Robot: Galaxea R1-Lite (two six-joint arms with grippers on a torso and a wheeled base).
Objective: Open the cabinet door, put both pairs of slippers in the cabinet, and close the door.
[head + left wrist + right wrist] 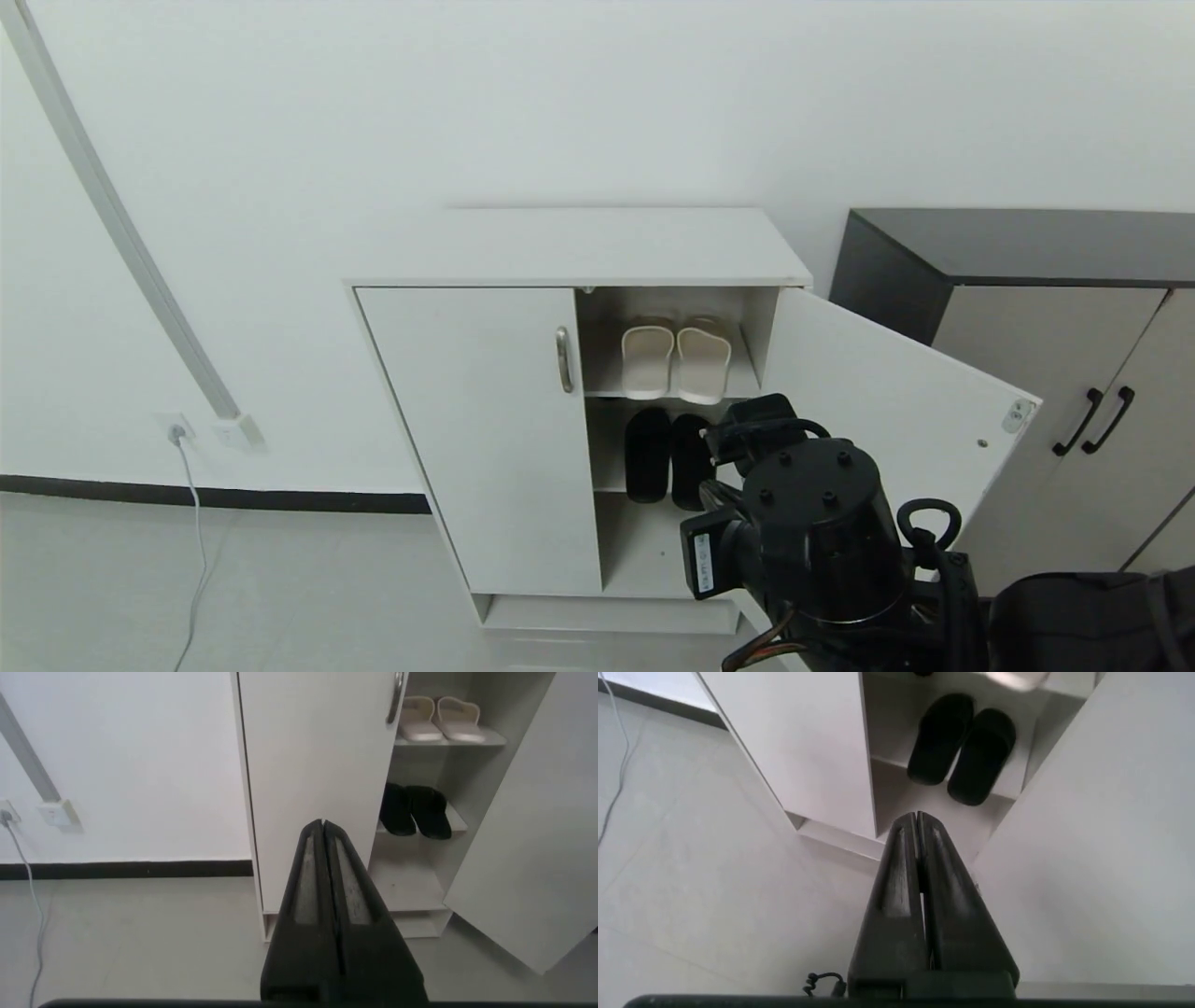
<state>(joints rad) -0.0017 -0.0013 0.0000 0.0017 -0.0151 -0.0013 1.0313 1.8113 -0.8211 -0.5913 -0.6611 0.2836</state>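
Observation:
The white cabinet (pixel 597 247) has its right door (pixel 887 401) swung open and its left door (pixel 476 420) shut. A beige pair of slippers (pixel 675 362) lies on the upper shelf. A black pair of slippers (pixel 667 457) lies on the shelf below. My right gripper (pixel 918 817) is shut on nothing, low in front of the opening and beside the open door (pixel 1102 859), with the black slippers (pixel 962 747) ahead of it. My left gripper (pixel 322 823) is also shut and empty, held back from the closed left door (pixel 318 765); both pairs (pixel 439 717) (pixel 418 810) show beyond it.
A dark cabinet (pixel 1027 280) with black handles (pixel 1092 420) stands right of the open door. A wall socket with a cable (pixel 177 434) and a slanted conduit (pixel 112 215) are at the left. Bare grey floor (pixel 280 579) lies left of the white cabinet.

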